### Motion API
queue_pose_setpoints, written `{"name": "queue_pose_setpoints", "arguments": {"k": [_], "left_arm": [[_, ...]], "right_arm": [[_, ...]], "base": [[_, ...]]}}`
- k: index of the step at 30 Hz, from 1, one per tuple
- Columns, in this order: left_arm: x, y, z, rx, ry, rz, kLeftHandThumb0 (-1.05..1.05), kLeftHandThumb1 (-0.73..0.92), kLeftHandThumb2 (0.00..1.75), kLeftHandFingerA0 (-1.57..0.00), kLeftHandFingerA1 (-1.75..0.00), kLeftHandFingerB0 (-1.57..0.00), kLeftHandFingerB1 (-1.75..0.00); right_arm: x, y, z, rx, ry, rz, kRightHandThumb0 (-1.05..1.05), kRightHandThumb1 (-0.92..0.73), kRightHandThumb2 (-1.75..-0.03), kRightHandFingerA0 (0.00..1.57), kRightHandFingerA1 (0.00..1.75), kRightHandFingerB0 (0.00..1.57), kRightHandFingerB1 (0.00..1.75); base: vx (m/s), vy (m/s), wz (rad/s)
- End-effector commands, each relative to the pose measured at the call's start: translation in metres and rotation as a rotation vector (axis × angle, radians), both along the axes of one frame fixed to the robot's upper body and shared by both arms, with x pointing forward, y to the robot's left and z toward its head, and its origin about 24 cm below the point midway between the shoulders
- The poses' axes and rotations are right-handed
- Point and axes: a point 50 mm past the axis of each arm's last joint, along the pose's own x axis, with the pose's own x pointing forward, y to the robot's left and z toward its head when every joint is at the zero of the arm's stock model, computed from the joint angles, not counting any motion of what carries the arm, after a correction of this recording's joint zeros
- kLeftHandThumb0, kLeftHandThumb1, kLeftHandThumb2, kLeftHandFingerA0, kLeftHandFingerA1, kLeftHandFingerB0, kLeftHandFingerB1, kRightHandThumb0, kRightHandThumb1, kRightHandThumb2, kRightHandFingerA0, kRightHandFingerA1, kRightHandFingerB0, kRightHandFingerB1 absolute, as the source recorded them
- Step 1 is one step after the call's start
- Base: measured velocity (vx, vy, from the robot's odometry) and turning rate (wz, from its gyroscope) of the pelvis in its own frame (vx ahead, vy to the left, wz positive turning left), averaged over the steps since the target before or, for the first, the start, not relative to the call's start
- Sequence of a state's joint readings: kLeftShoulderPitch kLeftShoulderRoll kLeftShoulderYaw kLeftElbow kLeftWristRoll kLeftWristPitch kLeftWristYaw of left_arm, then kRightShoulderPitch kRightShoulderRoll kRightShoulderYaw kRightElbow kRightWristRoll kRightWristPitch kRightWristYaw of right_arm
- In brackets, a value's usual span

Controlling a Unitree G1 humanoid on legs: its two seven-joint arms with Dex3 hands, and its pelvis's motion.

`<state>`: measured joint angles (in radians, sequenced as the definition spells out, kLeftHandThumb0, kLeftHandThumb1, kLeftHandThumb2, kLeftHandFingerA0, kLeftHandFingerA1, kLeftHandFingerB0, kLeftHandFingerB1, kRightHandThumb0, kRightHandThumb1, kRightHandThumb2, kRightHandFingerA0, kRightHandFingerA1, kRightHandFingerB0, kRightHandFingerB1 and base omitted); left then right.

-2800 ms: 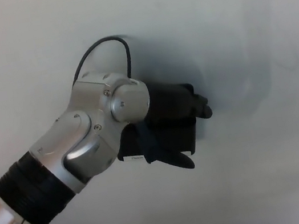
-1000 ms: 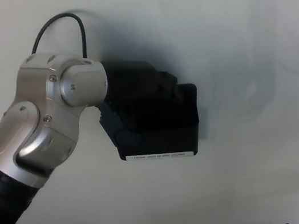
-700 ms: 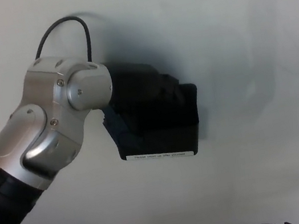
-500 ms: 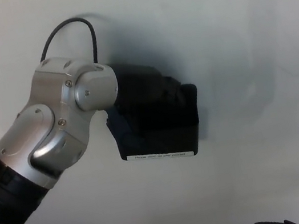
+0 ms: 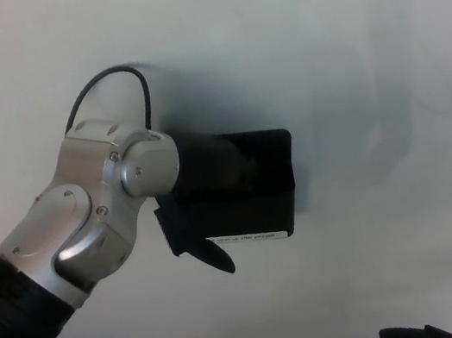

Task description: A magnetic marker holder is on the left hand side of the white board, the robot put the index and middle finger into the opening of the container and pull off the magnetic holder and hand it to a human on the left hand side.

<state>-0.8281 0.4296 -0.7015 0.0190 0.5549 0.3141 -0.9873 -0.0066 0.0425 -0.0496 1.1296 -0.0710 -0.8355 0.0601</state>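
White surface: whiteboard (image 5: 344, 43) fills the view, bare and faintly shadowed.
Left hand: left hand (image 5: 212, 191) reaches in from the lower left on a silver wrist; its fingers appear tucked into the holder's open top, thumb (image 5: 215, 257) hanging below the front, gripping it.
Holder: black magnetic marker holder (image 5: 252, 195) sits against the board, long axis horizontal, opening upward, white label along its lower edge.
Right hand: only a dark tip (image 5: 417, 334) at the bottom edge; its state can't be judged.

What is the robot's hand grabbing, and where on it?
The left hand grips the black marker holder at its top opening, fingers reaching in, thumb below its left end. The holder sits against the whiteboard.
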Motion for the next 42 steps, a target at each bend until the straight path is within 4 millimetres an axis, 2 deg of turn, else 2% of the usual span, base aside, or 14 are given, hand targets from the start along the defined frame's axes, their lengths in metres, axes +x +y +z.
{"name": "queue_pose_setpoints", "arguments": {"k": [1, 5, 6, 7, 8, 13, 14, 17, 18, 24, 25, 31, 35, 42], "left_arm": [[-0.002, 0.014, -0.017, 0.072, 0.071, -0.006, -0.86, 0.46, 0.81, -0.49, -0.51, -0.26, -0.37], [-0.001, 0.015, -0.017, 0.081, 0.062, -0.015, -0.82, 0.44, 0.81, -0.49, -0.51, -0.23, -0.37], [0.0, 0.014, -0.016, 0.085, 0.056, -0.019, -0.74, 0.5, 0.56, -0.54, -0.46, -0.32, -0.31], [0.001, 0.014, -0.016, 0.087, 0.052, -0.021, -0.74, 0.5, 0.56, -0.54, -0.46, -0.32, -0.31], [0.002, 0.012, -0.015, 0.083, 0.049, -0.022, -0.68, 0.5, 0.56, -0.69, -0.59, -0.32, -0.31], [0.0, 0.008, -0.023, 0.048, 0.034, -0.035, -0.42, 0.64, 0.59, -0.67, -0.78, -0.43, -0.33], [0.0, 0.006, -0.027, 0.066, 0.046, -0.038, -0.29, 0.64, 0.61, -0.84, -0.56, -0.6, -0.4], [-0.001, 0.0, -0.039, 0.161, 0.104, -0.061, -0.27, 0.58, 0.6, -0.83, -0.5, -0.77, -0.47], [-0.004, -0.002, -0.046, 0.181, 0.117, -0.089, -0.43, 0.35, 0.8, -0.89, -0.69, -0.84, -0.71], [-0.011, -0.005, -0.067, 0.192, 0.192, -0.104, -0.31, 0.46, 0.91, -0.92, -0.77, -0.81, -0.87], [-0.012, -0.004, -0.071, 0.182, 0.207, -0.106, -0.33, 0.5, 1.02, -0.91, -0.98, -0.79, -1.13], [-0.013, -0.002, -0.083, 0.117, 0.354, -0.035, -0.32, 0.39, 1.26, -0.77, -1.27, -0.74, -1.24], [-0.013, 0.001, -0.085, 0.111, 0.475, 0.012, -0.3, 0.41, 1.16, -0.76, -1.65, -0.74, -1.35], [-0.022, 0.008, -0.091, 0.036, 0.745, 0.038, -0.29, 0.53, 0.84, -0.76, -1.66, -0.67, -1.44]], "right_arm": [[0.003, -0.004, 0.001, 0.003, 0.004, -0.019, -0.66, -0.82, -0.65, 0.67, 0.53, 0.6, 0.47], [0.006, -0.004, 0.002, -0.005, -0.004, -0.014, -0.67, -0.83, -0.65, 0.67, 0.54, 0.59, 0.48], [0.007, -0.004, 0.002, -0.005, -0.004, -0.014, -0.65, -0.83, -0.64, 0.68, 0.54, 0.6, 0.47], [0.007, -0.004, 0.002, -0.003, -0.005, -0.015, -0.65, -0.83, -0.64, 0.68, 0.54, 0.6, 0.47], [0.009, -0.004, 0.003, -0.004, -0.005, -0.015, -0.65, -0.83, -0.65, 0.7, 0.55, 0.6, 0.47], [0.009, -0.002, 0.003, -0.005, -0.006, -0.012, -0.65, -0.84, -0.65, 0.67, 0.53, 0.6, 0.48], [0.009, -0.002, 0.003, -0.007, -0.009, -0.009, -0.65, -0.84, -0.65, 0.66, 0.53, 0.6, 0.49], [0.008, -0.003, 0.002, 0.006, -0.004, -0.021, -0.66, -0.83, -0.64, 0.69, 0.56, 0.61, 0.48], [0.009, -0.003, 0.003, 0.01, -0.007, -0.021, -0.67, -0.83, -0.65, 0.68, 0.55, 0.6, 0.48], [0.01, -0.002, 0.004, 0.007, -0.018, -0.013, -0.67, -0.83, -0.65, 0.69, 0.57, 0.63, 0.5], [0.011, -0.001, 0.004, 0.012, -0.017, -0.015, -0.68, -0.82, -0.65, 0.69, 0.56, 0.65, 0.5], [0.014, -0.001, 0.006, 0.016, -0.026, -0.016, -0.65, -0.83, -0.65, 0.69, 0.56, 0.66, 0.49], [0.017, 0.0, 0.007, 0.03, -0.03, -0.017, -0.65, -0.82, -0.65, 0.7, 0.56, 0.67, 0.49], [0.019, 0.001, 0.007, 0.044, -0.032, -0.013, -0.64, -0.83, -0.65, 0.71, 0.58, 0.67, 0.49]], "base": [[0.0, 0.0, 0.0], [0.0, 0.0, 0.0], [0.0, 0.0, 0.0], [0.0, 0.0, 0.0], [0.0, 0.0, 0.0], [0.0, 0.0, 0.0], [0.0, 0.0, 0.0], [0.0, 0.0, 0.0], [0.0, 0.0, 0.0], [0.0, 0.0, 0.0], [0.0, 0.0, 0.0], [0.0, 0.0, 0.0], [0.0, 0.0, 0.0], [0.0, 0.0, 0.0]]}}
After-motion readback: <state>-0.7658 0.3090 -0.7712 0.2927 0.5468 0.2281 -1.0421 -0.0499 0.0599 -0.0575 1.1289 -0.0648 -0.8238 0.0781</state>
